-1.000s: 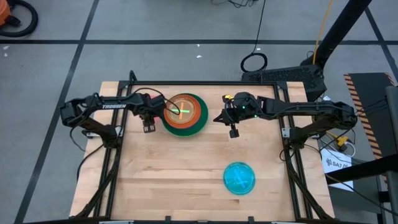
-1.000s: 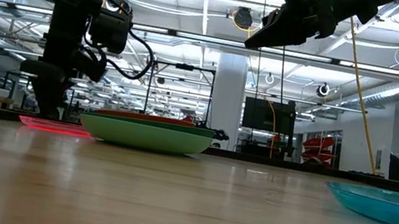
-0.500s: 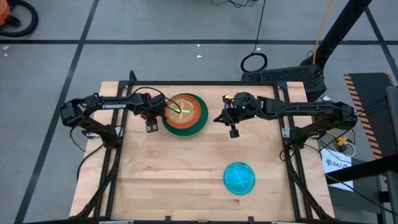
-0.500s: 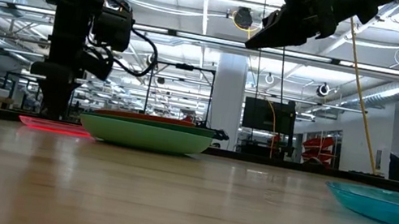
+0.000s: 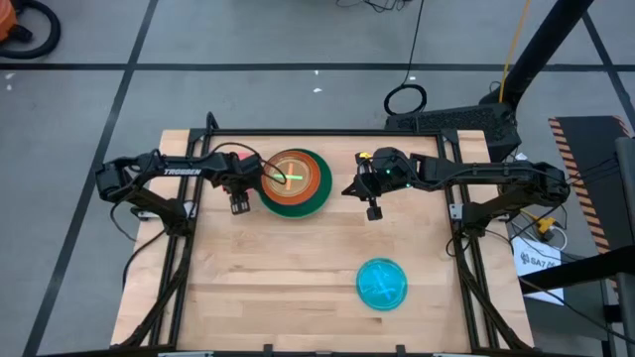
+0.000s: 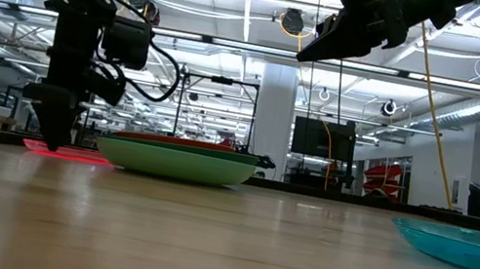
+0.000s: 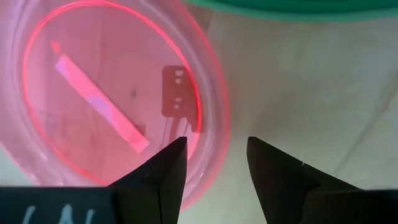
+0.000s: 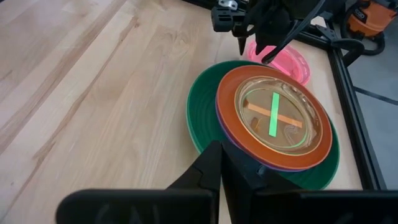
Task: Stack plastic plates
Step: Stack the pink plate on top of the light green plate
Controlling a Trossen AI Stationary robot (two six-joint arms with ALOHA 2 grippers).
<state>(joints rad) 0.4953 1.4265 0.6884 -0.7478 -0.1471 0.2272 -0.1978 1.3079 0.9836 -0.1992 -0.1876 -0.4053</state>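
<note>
Several plates sit stacked [image 5: 296, 180] at the table's far middle: dark green at the bottom, then purple, red-orange and a clear orange one on top [image 8: 273, 118]. A translucent pink plate [image 7: 106, 81] lies flat on the table left of the stack. My left gripper [image 7: 216, 152] is open and low over the pink plate's rim nearest the stack, one finger over the plate and one outside it. My right gripper [image 5: 372, 210] is shut and hovers high to the right of the stack. A translucent blue plate [image 5: 382, 285] lies alone at the near right. My left gripper points down with its fingers on either side of the pink plate's rim [image 7: 208, 134] on the side next to the stack. I cannot tell whether a finger touches the rim. The plate lies flat on the table.
The stack's dark green edge [image 7: 292, 9] lies close beside the pink plate. Bare wood stretches across the table's near left and middle. The table frame's black rails [image 8: 351, 106] run along the edges.
My left gripper has moved down toward the pink plate and a little toward the table's left edge, so its fingertips now stand close to the table. The plates have not moved.
</note>
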